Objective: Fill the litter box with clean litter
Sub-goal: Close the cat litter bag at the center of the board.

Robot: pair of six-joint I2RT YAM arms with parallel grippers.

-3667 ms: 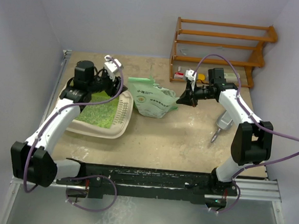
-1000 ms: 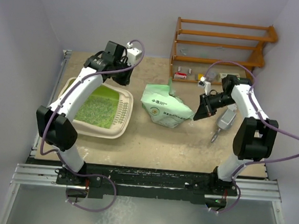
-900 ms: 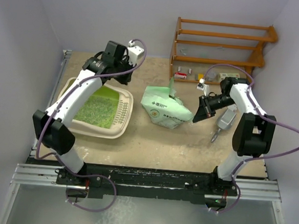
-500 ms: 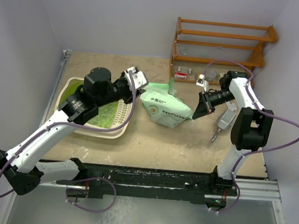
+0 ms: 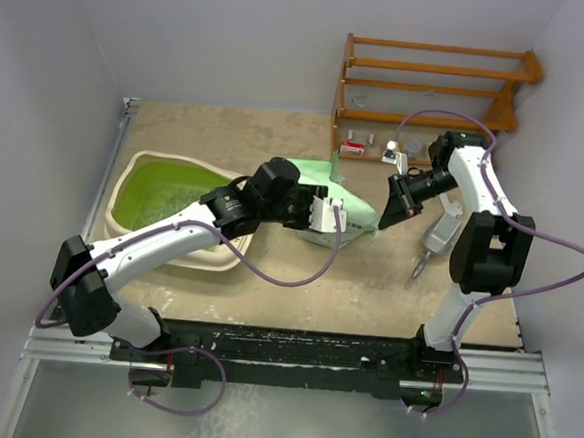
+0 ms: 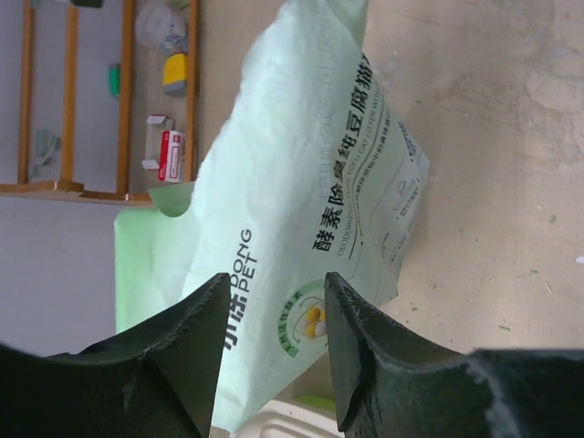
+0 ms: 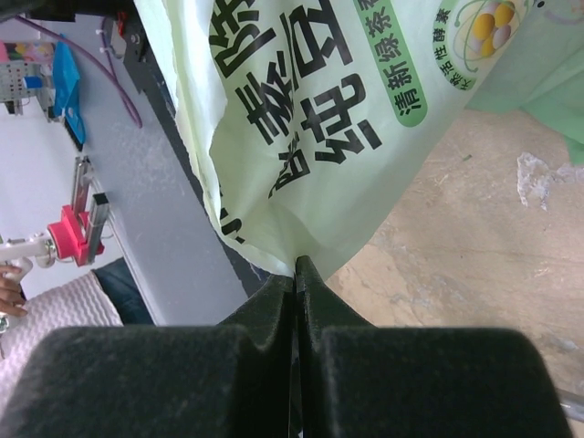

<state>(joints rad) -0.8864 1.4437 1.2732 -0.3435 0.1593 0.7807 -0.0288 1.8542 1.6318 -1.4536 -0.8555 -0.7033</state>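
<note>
- Right gripper [image 7: 297, 265] first: its jaws are shut flat on a thin fold at the edge of the light green bag [image 7: 365, 109], so we've got a pinch on that side.
- Left gripper [image 6: 274, 301] has its fingers apart with nothing in them. It hovers just off the bag's printed face [image 6: 310, 182].
- For the step in hand, we'd say the left needs a solid bite of film on its own side before any lifting. A one-sided pinch looks likely to let the bag sag and spill onto the table.
- Then tip the open end over the tray, not over the grille.
- Pose-wise, the left arm reaches from its base across the near corner of the litter box [image 5: 165, 175], with its forearm stretched right to the bag.
- The right arm is raised with its elbow out at the right, beyond the scoop, and its wrist angles down-left to the bag's right edge.
- The litter box sits at the left, beside the bag, with clean litter [image 5: 157, 210] already on its floor.
</note>
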